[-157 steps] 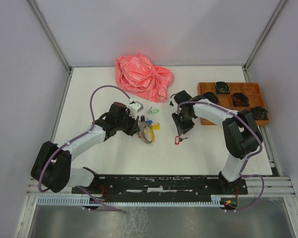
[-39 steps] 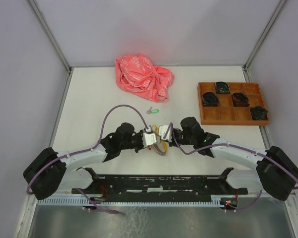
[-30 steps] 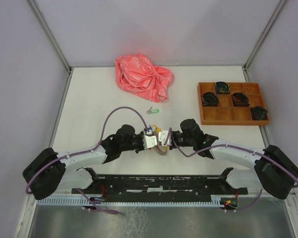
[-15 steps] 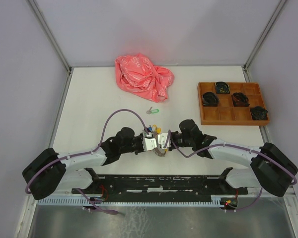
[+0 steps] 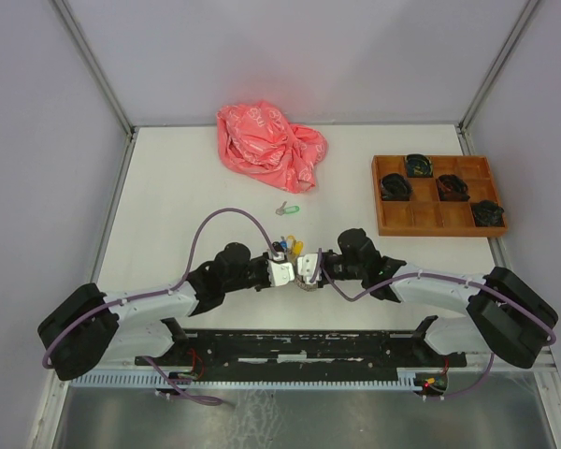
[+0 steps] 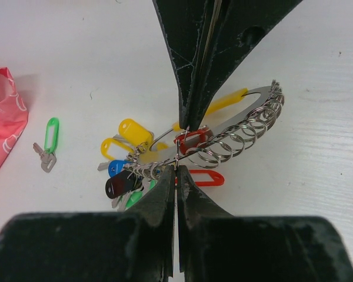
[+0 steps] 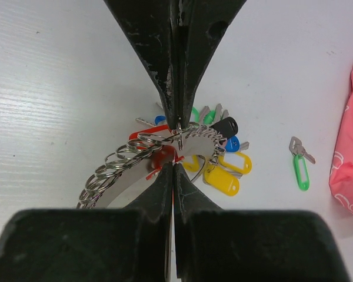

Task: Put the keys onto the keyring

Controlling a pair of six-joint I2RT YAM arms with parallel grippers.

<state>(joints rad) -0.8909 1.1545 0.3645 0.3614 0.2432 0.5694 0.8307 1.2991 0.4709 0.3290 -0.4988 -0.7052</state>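
Observation:
The keyring (image 6: 242, 124) is a curved silver strip carrying several split rings, with bunched yellow, blue and black tagged keys at one end; it also shows in the right wrist view (image 7: 109, 179). My left gripper (image 6: 176, 168) is shut on one thin ring of it. My right gripper (image 7: 173, 165) faces it tip to tip and is shut on the red-tagged key (image 6: 193, 140). In the top view the two grippers (image 5: 285, 271) (image 5: 306, 269) meet near the front middle of the table. The green-tagged key (image 5: 287, 210) lies alone on the table farther back, also seen in both wrist views (image 6: 47, 141) (image 7: 300, 165).
A crumpled pink bag (image 5: 269, 145) lies at the back centre. A wooden compartment tray (image 5: 439, 231) holding several black items stands at the back right. A second red oval tag (image 6: 210, 178) lies under the ring strip.
Five seconds ago the red-tagged key lay on the table under my right gripper. Now it is held at the keyring. Over those five seconds both grippers closed in on each other, slightly toward the near edge.

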